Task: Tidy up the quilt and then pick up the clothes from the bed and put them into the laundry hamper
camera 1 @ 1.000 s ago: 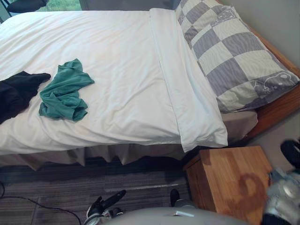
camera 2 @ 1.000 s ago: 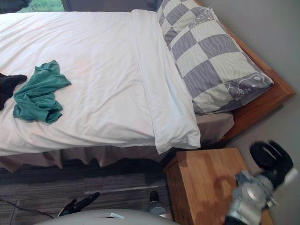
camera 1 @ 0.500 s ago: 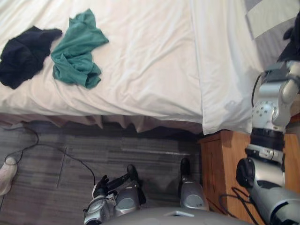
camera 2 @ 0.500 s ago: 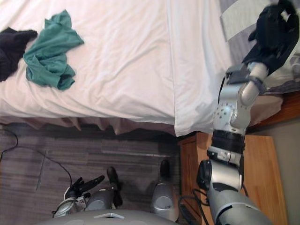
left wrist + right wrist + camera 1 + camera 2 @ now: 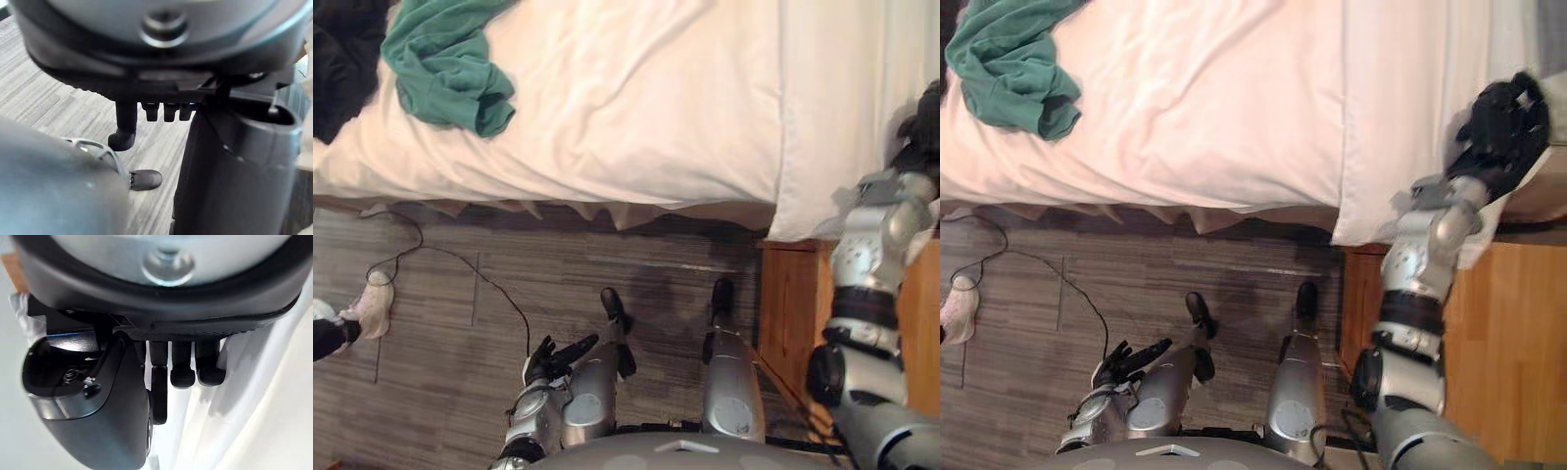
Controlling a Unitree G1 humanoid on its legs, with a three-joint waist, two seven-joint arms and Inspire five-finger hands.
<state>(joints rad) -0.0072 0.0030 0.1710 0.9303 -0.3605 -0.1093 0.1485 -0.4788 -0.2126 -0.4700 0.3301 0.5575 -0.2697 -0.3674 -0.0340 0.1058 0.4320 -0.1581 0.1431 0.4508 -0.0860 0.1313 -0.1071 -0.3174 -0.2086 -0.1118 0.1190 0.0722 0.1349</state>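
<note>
**Right hand closed at the quilt's folded corner; clothes lie on the bed**

Left eye view: The right hand is raised at the bed's edge, over the folded-back band of the white quilt. Far across the quilt from it, toward the robot's left, lies the crumpled green garment. The black garment lies right beside that, on its far side from the hand. Just below the right hand stands the wooden nightstand. The left hand hangs low over the grey plank floor, well apart from the bed, its fingers spread and straight, holding nothing. Further out to its left a person's light shoe rests on the floor.

Right eye view: The right hand's dark fingers are closed at the quilt corner that droops beside the nightstand. The green garment lies well apart from this hand, at the other end of the visible quilt.

Left wrist view: The left hand's fingers and thumb stand free, with only floor past them.

Right wrist view: The right hand's fingers are closed, with white quilt folds just beyond. Whether the fingertips touch the cloth is hard to tell.
</note>
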